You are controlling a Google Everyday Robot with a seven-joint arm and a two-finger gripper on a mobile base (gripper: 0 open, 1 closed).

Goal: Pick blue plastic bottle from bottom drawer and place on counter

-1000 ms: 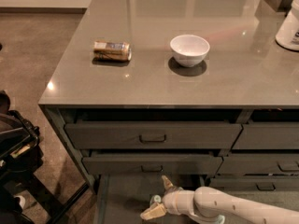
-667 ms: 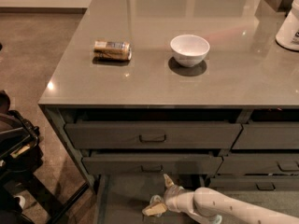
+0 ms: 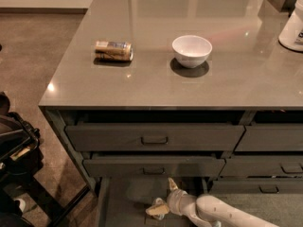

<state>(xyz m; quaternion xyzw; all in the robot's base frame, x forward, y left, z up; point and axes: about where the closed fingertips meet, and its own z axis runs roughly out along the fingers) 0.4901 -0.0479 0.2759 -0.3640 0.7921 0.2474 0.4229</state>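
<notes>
The bottom drawer [image 3: 124, 198] is pulled out at the lower edge of the camera view, showing its flat grey floor. My gripper [image 3: 164, 196] reaches into it from the right on a white arm, low over the floor. Its two tan fingers [image 3: 158, 208] are spread apart with nothing between them. The blue plastic bottle lies on the drawer floor just under the lower finger. The glossy grey-brown counter [image 3: 142, 82] lies above the drawers.
On the counter a tan-and-brown can [image 3: 113, 50] lies on its side at the left, a white bowl [image 3: 191, 50] stands in the middle, and a big white jar [image 3: 293, 25] stands at the far right. Two drawer fronts [image 3: 154, 137] sit slightly ajar above. Dark equipment [image 3: 16, 150] stands on the floor at left.
My gripper has edged down and to the right inside the bottom drawer. Its fingers stay spread. Nothing on the counter has moved.
</notes>
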